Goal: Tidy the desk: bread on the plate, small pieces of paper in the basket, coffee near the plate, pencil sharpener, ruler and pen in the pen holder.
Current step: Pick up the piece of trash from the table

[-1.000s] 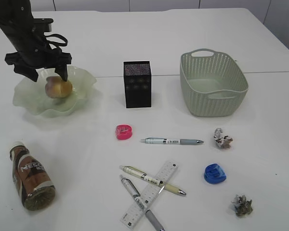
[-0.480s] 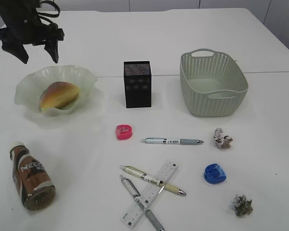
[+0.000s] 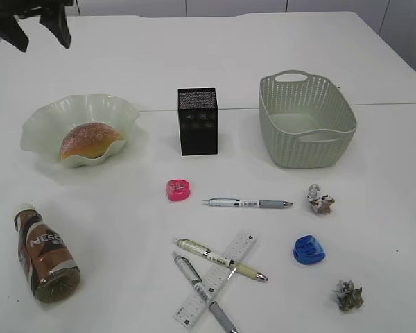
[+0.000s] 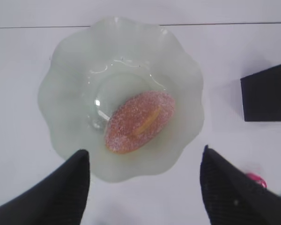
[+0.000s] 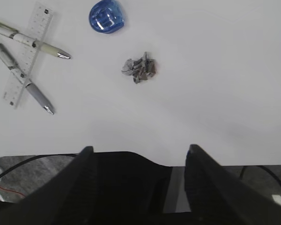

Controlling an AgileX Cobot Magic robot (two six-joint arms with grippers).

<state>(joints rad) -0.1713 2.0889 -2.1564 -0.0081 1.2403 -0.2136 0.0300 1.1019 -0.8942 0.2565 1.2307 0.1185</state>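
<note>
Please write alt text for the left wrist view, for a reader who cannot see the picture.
A sugar-dusted bread roll lies in a pale green wavy-edged plate on a white table, seen from above. The open left gripper hangs above it, holding nothing; a black pen holder shows at the right edge.

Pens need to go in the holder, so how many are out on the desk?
3: one pen alone below the pen holder, and a cream pen and a grey pen crossing the ruler. None seems hidden.
</note>
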